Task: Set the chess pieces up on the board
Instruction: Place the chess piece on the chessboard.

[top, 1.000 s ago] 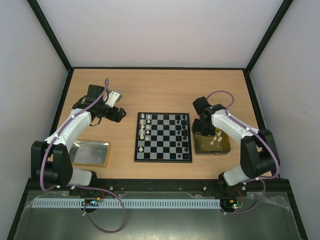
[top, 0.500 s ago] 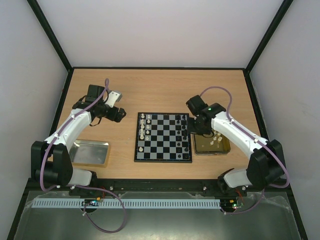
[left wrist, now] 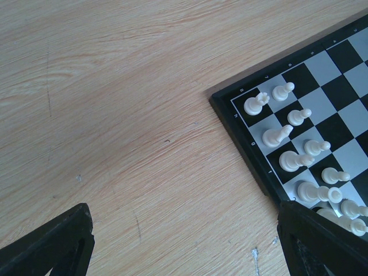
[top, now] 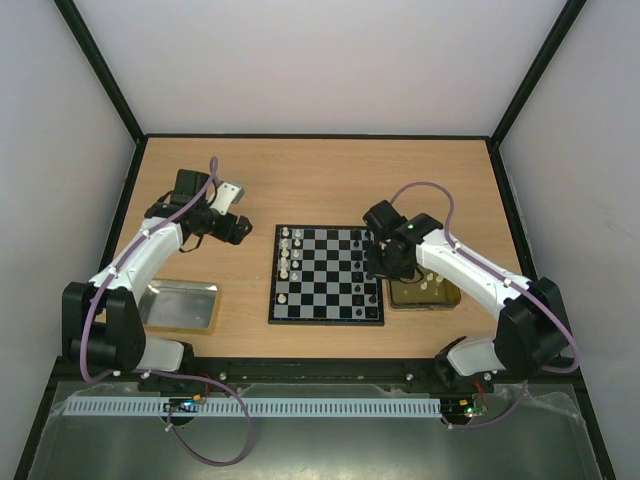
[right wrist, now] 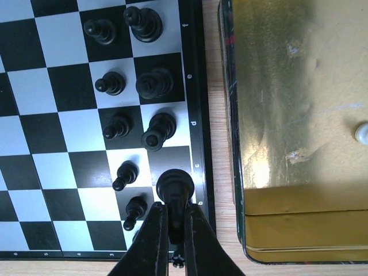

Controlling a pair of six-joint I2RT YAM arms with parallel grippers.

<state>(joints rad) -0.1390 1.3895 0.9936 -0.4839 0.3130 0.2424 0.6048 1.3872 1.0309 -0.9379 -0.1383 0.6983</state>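
Chessmen (right wrist: 109, 84) this tiny are surely handling light, rigid and slick, best nipped at the narrow neck; my right jaws are pinching one black piece (right wrist: 174, 185) over the board's (right wrist: 198, 103) right edge, while my left jaws are gaping wide off its left edge.

Wooden table (top: 320, 180) — gold tray (right wrist: 287, 115), silver tray (top: 180, 305)

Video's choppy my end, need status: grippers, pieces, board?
Copy: right gripper shut on black piece, at edge of board beside gold tray. Then left gripper open, over table beside white pieces. Other black pieces close alongside.
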